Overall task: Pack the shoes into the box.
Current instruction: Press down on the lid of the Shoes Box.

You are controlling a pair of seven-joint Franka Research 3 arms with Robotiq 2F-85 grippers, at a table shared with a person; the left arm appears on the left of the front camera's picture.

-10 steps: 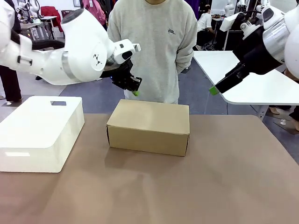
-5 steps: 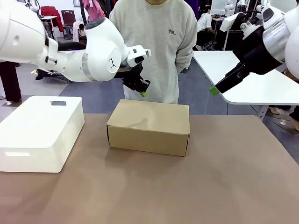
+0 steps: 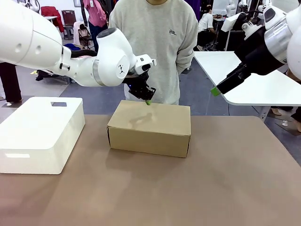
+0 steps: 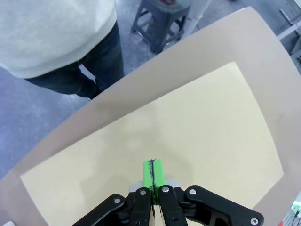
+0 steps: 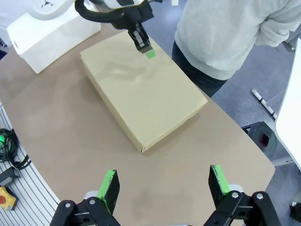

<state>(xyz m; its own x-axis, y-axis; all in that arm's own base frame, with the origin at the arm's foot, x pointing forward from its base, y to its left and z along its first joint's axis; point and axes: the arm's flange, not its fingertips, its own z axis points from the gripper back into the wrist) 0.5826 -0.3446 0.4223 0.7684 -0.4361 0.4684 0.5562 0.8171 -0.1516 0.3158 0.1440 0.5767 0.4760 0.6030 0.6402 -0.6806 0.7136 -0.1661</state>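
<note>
- The box (image 3: 150,127) sits shut at the middle of the surface (image 3: 188,188), lid flat and closed all round. No shoes are to be seen; whether they are inside cannot be told.
- Step in hand, as judged: approach to the lid, ahead of opening it.
- Left hand (image 3: 147,100) hangs just over the far edge of the lid, left of its middle, fingers pressed together and empty. From its own wrist camera the green pads (image 4: 154,174) meet with no gap, poised above the lid's flat top.
- Right hand (image 5: 164,186) is held high and well off to the right, fingers wide apart, gripping nothing.
- Next move, as judged: the closed tip must catch the lid's edge and lift. The lid offers no tab or gap, so purchase looks poor and the tip may slide.
- A white bin (image 3: 40,132) stands left of the box, apart from it, clear of the lid's swing.
- A person (image 3: 155,47) stands just beyond the far edge, directly behind the box; a lid hinging that way would rise toward them.
</note>
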